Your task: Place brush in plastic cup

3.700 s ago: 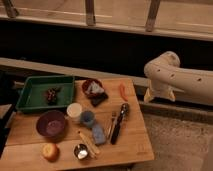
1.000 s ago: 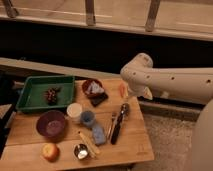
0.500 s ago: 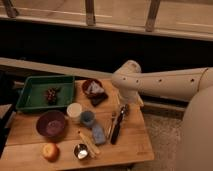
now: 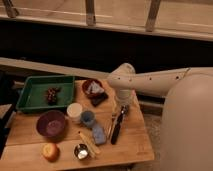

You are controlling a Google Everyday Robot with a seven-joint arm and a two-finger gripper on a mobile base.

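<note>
The brush (image 4: 116, 129), with a black handle, lies on the wooden table (image 4: 30, 135) right of centre, its head end pointing to the far side. My gripper (image 4: 122, 106) hangs from the white arm (image 4: 150, 82) and sits directly over the brush's far end. A white cup (image 4: 75, 112) stands upright left of the brush, with a small blue cup (image 4: 88, 118) touching its right side.
A green tray (image 4: 31, 95) with a dark grape bunch (image 4: 51, 94) sits at the back left. A purple bowl (image 4: 51, 124), a dark red bowl (image 4: 93, 89), a blue sponge (image 4: 98, 134), pale wooden sticks (image 4: 89, 144), a small metal cup (image 4: 81, 150) and an apple (image 4: 50, 151) lie around. A thin fork (image 4: 110, 127) lies beside the brush.
The arm has swung in from the right and come down over the table. The gripper now sits over the brush's far end. The objects have not moved.
</note>
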